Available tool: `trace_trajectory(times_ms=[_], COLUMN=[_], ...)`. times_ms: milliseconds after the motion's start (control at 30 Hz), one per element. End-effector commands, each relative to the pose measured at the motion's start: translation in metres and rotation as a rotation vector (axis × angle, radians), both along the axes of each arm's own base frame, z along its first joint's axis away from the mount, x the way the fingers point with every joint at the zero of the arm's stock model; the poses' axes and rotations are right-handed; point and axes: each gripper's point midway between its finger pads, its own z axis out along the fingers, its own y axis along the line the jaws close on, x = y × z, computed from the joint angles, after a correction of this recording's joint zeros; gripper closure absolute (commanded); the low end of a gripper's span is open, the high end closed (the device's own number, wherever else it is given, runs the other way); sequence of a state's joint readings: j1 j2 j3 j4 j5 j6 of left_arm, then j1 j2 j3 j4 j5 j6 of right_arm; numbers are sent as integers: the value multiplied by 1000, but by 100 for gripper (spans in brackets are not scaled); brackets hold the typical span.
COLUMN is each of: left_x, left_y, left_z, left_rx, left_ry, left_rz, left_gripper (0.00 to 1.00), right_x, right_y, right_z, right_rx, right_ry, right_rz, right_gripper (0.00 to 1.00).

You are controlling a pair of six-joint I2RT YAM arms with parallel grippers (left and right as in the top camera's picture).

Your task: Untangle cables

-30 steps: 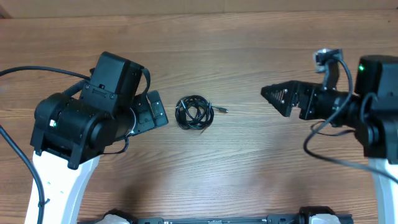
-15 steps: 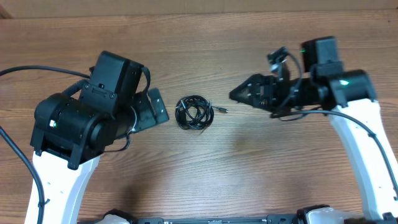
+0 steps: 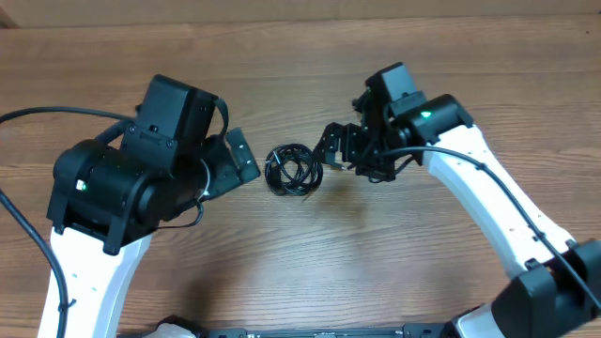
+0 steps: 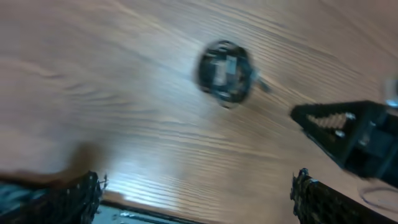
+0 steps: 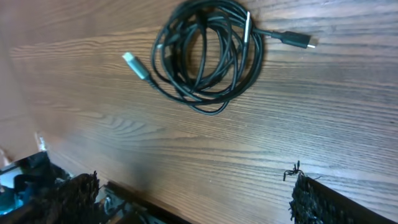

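Change: we see the right arm swing in from the far right side of the light-brown wood-grain bench (image 3: 300, 56). Its black two-finger right gripper (image 3: 328, 154) is now just beside the coil's right rim, where a second ago it was well apart.
Cables: the thin black cables (image 3: 293, 170), wound into one tight round coil, lie flat mid-bench between the two arms. They are in the same spot as before, and no strand has been drawn out.
Right gripper: released, jaws spread wide, grasping nothing. In its wrist view the fingers frame the bottom corners and the coil lies ahead of them, untouched.
Left gripper: the black left gripper (image 3: 242, 164) is also released and empty, near the coil's left side. It has hardly shifted. Its wrist view is blurred; we make out only the coil and the other gripper beyond it.
Plug ends: one silver-tipped plug (image 5: 135, 65) pokes out of one side of the coil and a second plug end (image 5: 297, 41) trails off the other. Both lie free on the wood.
Meaning for the task: we judge the untangling not yet begun. The approach is nearly complete, and a free plug end looks like the easiest first pinch.
Risk: the coil looks light, so we expect a pull from one side to drag the whole bundle unless the other arm pins it.
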State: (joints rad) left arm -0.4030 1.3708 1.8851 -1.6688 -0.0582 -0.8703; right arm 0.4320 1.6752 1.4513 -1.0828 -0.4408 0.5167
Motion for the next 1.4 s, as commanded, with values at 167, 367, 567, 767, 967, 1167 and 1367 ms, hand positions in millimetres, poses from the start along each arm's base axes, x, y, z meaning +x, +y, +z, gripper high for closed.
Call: trace_trajectory(times_ms=[167, 367, 567, 767, 967, 1167, 1367], left_x=[10, 13, 17, 25, 27, 29, 29], left_y=[42, 42, 33, 29, 34, 35, 35], left_z=[1, -2, -12, -26, -30, -30, -30], left_rx=[130, 165, 163, 69, 19, 23, 23], left_ry=[-49, -36, 22, 104, 136, 133, 133], left_rz=[257, 201, 79, -62, -86, -82, -82], left_gripper=[0, 0, 0, 0, 1, 1, 1], right_x=[2, -7, -4, -2, 10, 11, 15], right_y=[16, 47, 55, 79, 81, 80, 83], right_z=[-40, -47, -54, -48, -49, -60, -64], right_rx=[-55, -58, -196, -170, -188, -207, -199], right_ry=[136, -7, -147, -277, -328, -335, -367], right_rz=[-59, 204, 274, 413, 396, 447, 464], right_gripper=[0, 0, 0, 9, 11, 12, 29])
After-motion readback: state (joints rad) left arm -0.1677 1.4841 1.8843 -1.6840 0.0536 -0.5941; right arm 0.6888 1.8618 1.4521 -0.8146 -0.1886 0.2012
